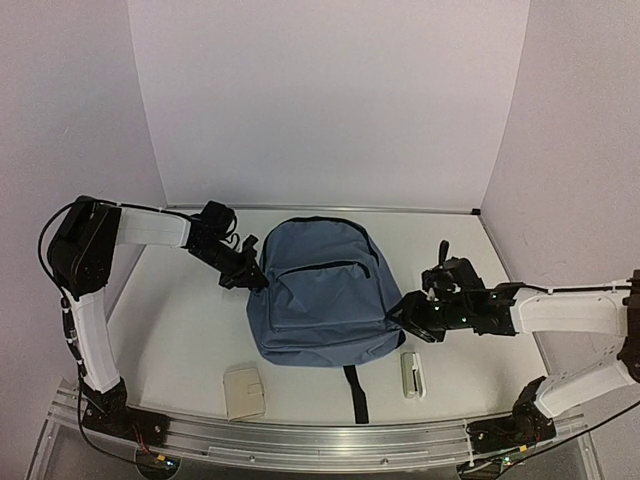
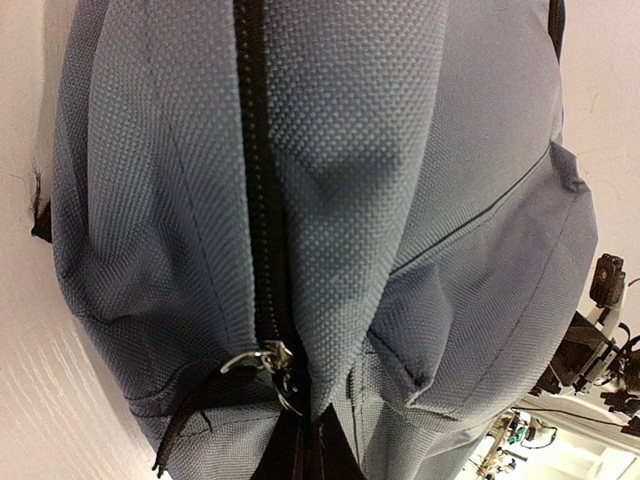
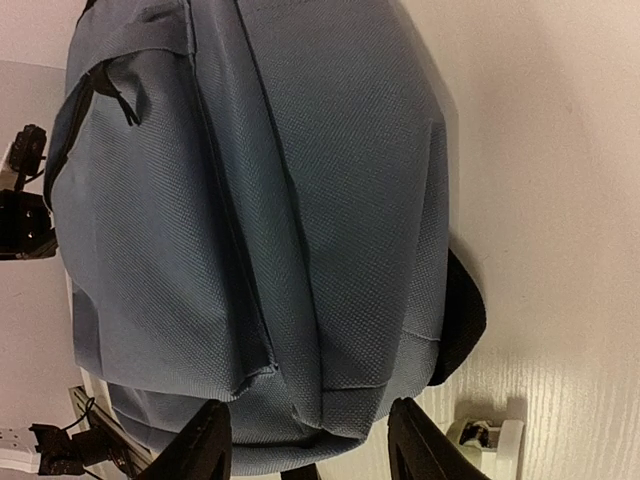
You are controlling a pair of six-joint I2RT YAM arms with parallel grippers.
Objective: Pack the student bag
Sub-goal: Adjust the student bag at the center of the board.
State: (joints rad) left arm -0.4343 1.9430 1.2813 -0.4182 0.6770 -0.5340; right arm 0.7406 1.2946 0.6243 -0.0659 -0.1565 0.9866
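The student bag (image 1: 320,290) is a large slate-blue backpack lying flat mid-table with its front pocket up. My left gripper (image 1: 255,277) is at the bag's left edge. In the left wrist view the bag (image 2: 400,150) fills the frame, and the gripper (image 2: 318,452) is shut on a fold of its fabric beside the black main zipper (image 2: 255,180), just below the metal zipper pulls (image 2: 266,364). My right gripper (image 1: 405,312) is at the bag's right lower side. It is open (image 3: 315,447), with its fingers either side of the bag's bottom corner (image 3: 330,300).
A small beige wallet-like case (image 1: 243,392) lies near the front edge, left of the bag's black strap (image 1: 358,392). A small white object (image 1: 412,375) lies right of the strap and shows in the right wrist view (image 3: 490,440). White walls enclose the table.
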